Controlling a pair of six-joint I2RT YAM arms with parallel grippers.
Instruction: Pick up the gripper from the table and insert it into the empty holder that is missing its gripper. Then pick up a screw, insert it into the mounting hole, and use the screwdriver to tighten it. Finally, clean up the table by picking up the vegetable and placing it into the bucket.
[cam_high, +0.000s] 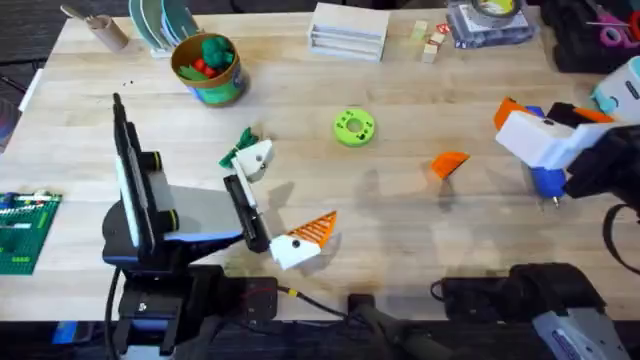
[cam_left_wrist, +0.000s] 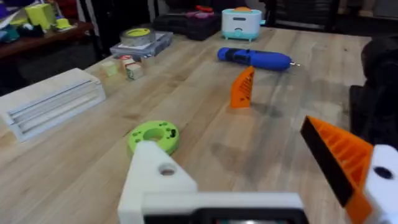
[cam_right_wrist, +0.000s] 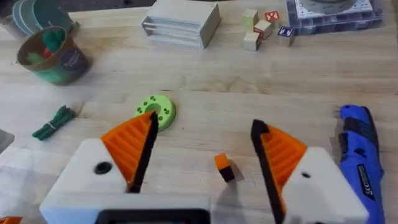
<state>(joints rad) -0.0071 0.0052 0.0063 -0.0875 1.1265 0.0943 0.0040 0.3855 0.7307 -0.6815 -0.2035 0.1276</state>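
The loose orange gripper (cam_high: 450, 162) (cam_left_wrist: 242, 87) (cam_right_wrist: 222, 168) lies on the table right of centre. My left gripper (cam_high: 290, 190) (cam_left_wrist: 227, 137) is the holder. It stands open, with one orange finger (cam_left_wrist: 339, 155) and a bare white mount with a mounting hole (cam_left_wrist: 166, 170). My right gripper (cam_high: 510, 125) (cam_right_wrist: 204, 124) hovers open just right of the loose piece, which shows between its fingers. The blue screwdriver (cam_high: 548, 180) (cam_left_wrist: 255, 58) (cam_right_wrist: 360, 162) lies beside it. The green vegetable (cam_high: 240, 140) (cam_right_wrist: 55, 122) lies by the left gripper. The bucket (cam_high: 208, 68) (cam_right_wrist: 53, 56) stands far left. A screw is out of view.
A lime-green disc (cam_high: 353, 127) (cam_left_wrist: 153, 135) lies mid-table. A white slatted block (cam_high: 348, 30), small wooden cubes (cam_high: 430, 45) and a grey case (cam_high: 487, 22) line the far edge. A green baseplate (cam_high: 25, 230) sits at the left edge.
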